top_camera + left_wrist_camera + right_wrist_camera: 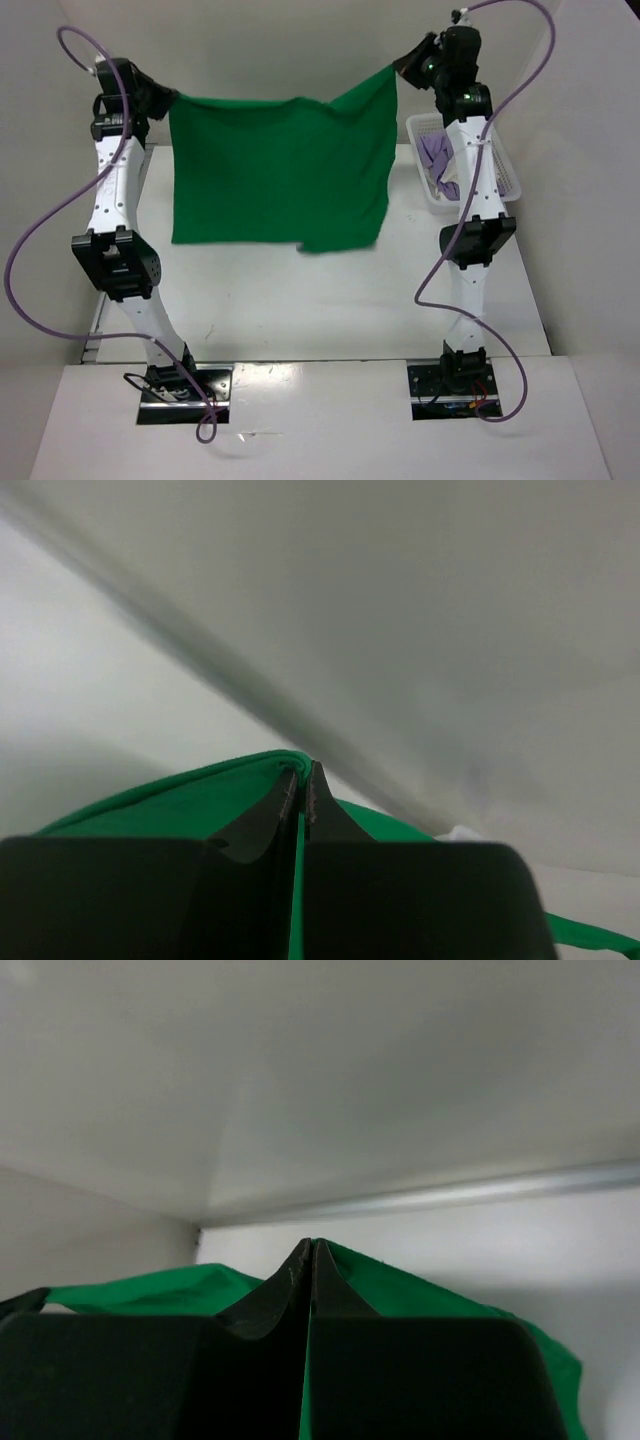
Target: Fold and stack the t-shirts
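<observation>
— Closest to my wrist lenses are my own black fingers [265, 820], pressed flat together on each side, with green cloth pinched in the seam between them.

— So both sets of jaws are closed on something?

— Yes. My left gripper [170, 97] is clamped on one top corner of the green t-shirt [280, 170], up at ten o'clock in the overhead view. My right gripper [398, 68] is clamped on the other top corner, at about one o'clock.

— How does the shirt hang?

— Spread between my two raised arms like washing on a line, its top edge sagging slightly in the middle. The corner on my right side sits higher than the one on my left. The lower edge hangs above the white table [300, 300] near the centre of the view, and it is bunched toward five o'clock. Whether the hem touches the table I cannot tell.

— And the other shirts?

— The lavender t-shirt [436, 155] lies crumpled in the white mesh basket [420, 122] at two o'clock, partly behind my right forearm. A bit of cream cloth [448, 187] shows just at six o'clock of the lavender. My arm hides the rest of it.

— Anything more from the wrists?

— Green fabric falls away at seven and five o'clock from my fingertips, with a plain pale wall [320, 1080] behind.
</observation>
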Robot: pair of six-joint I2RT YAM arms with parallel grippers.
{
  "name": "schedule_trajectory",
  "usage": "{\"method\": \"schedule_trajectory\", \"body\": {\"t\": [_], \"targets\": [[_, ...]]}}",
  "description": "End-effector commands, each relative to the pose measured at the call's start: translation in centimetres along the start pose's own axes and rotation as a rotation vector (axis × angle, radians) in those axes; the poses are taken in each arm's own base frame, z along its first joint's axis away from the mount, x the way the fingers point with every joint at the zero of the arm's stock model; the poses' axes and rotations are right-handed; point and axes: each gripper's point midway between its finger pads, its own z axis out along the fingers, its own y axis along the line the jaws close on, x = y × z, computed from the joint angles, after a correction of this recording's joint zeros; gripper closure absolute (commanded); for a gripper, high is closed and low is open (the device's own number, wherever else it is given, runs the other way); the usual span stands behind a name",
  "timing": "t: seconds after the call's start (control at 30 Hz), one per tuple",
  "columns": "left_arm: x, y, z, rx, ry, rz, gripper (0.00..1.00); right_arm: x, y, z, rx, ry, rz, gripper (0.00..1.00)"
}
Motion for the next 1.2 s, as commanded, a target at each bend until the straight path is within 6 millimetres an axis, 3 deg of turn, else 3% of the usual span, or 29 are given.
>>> {"method": "schedule_trajectory", "body": {"t": [0.0,0.07,0.17,0.27,0.37,0.4,0.43,0.47,0.5,0.57,0.6,0.67,0.7,0.77,0.8,0.83,0.87,0.97,1.17], "targets": [[-8.2,-10.5,-7.3,0.277,-0.227,0.02,1.0,-15.2,12.7,-13.4,-0.341,-0.473,-0.036,1.0],[-10.2,-10.7,-8.4,0.299,-0.27,0.009,1.0,-16.8,15.0,-16.8,-0.408,-0.535,-0.049,1.0],[-11.4,-11.3,-10.3,0.324,-0.309,0.012,1.0,-17.5,16.6,-19.7,-0.441,-0.566,-0.074,1.0],[-11.3,-10.0,-10.4,0.289,-0.319,0.019,1.0,-15.0,14.3,-16.8,-0.372,-0.454,-0.068,1.0],[-9.1,-7.5,-9.0,0.247,-0.269,0.012,1.0,-10.4,10.1,-12.8,-0.252,-0.279,-0.06,1.0],[-8.8,-7.2,-9.5,0.249,-0.273,0.023,1.0,-7.2,7.4,-10.9,-0.184,-0.175,-0.052,1.0],[-6.5,-4.3,-7.9,0.188,-0.22,0.011,1.0,-5.1,5.7,-10.2,-0.143,-0.118,-0.034,1.0],[-5.6,-3.2,-7.5,0.173,-0.21,0.021,1.0,-3.5,4.5,-10.0,-0.123,-0.091,-0.026,1.0],[-5.0,-2.6,-8.3,0.167,-0.207,0.035,1.0,-0.3,2.2,-10.1,-0.092,-0.048,-0.013,1.0],[-2.5,0.3,-7.7,0.119,-0.165,0.038,1.0,3.3,-0.7,-10.1,-0.029,0.022,-0.009,1.0],[0.2,3.5,-7.2,0.06,-0.113,0.042,1.0,7.5,-3.6,-10.3,0.033,0.109,0.017,1.0],[2.7,6.6,-7.2,0.007,-0.077,0.046,1.0,11.9,-6.4,-10.9,0.083,0.197,0.043,1.0],[6.1,10.5,-6.8,-0.068,-0.007,0.043,1.0,16.0,-9.1,-12.1,0.137,0.276,0.058,1.0],[8.7,13.4,-7.2,-0.118,0.043,0.048,1.0,19.3,-11.4,-13.6,0.19,0.326,0.073,1.0],[10.2,15.0,-7.5,-0.152,0.075,0.041,1.0,22.7,-13.5,-14.8,0.235,0.394,0.081,1.0],[11.7,16.6,-7.9,-0.186,0.111,0.056,1.0,23.6,-13.7,-16.0,0.241,0.418,0.089,1.0],[13.7,19.3,-8.9,-0.246,0.147,0.043,1.0,25.9,-14.9,-17.3,0.276,0.468,0.105,1.0],[16.5,22.9,-11.3,-0.329,0.225,0.019,1.0,28.6,-15.8,-20.2,0.316,0.551,0.133,1.0],[18.3,24.4,-15.3,-0.4,0.286,0.029,1.0,30.5,-14.5,-25.6,0.347,0.657,0.205,1.0]]}}
